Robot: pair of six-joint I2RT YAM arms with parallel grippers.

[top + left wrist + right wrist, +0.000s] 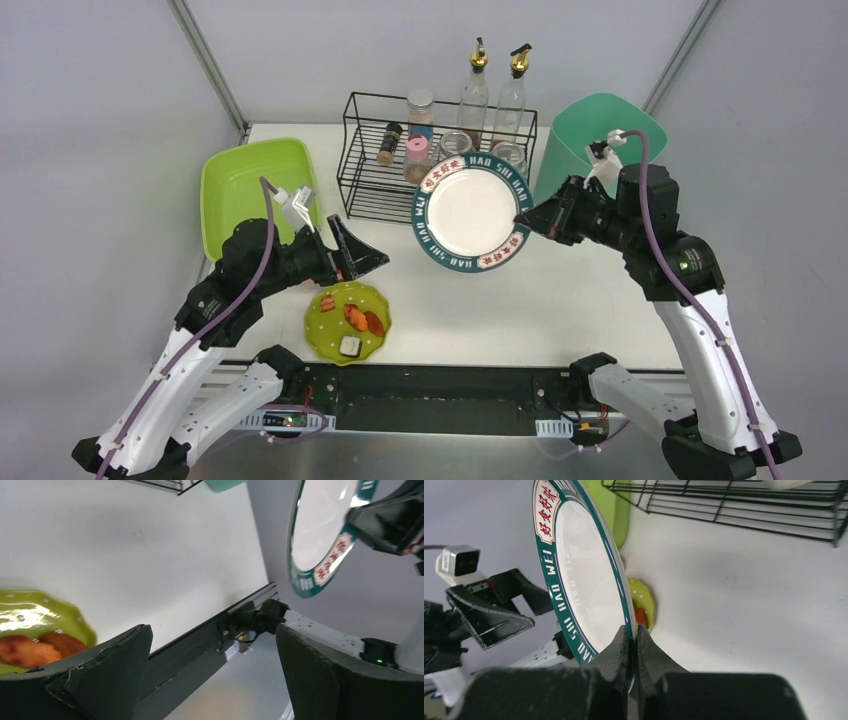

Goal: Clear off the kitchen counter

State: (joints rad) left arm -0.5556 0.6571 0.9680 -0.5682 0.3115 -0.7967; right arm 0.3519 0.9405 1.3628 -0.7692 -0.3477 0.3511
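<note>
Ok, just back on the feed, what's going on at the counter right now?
The right gripper is shut on the rim of the big white plate, which it holds up off the counter. The left gripper is open and empty, hovering high above the counter behind the small green plate, which sits near the front edge with food on it.

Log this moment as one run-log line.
left hand: open, near green food plate | right hand: shut on teal-rimmed plate, held tilted above kitchen counter
</note>
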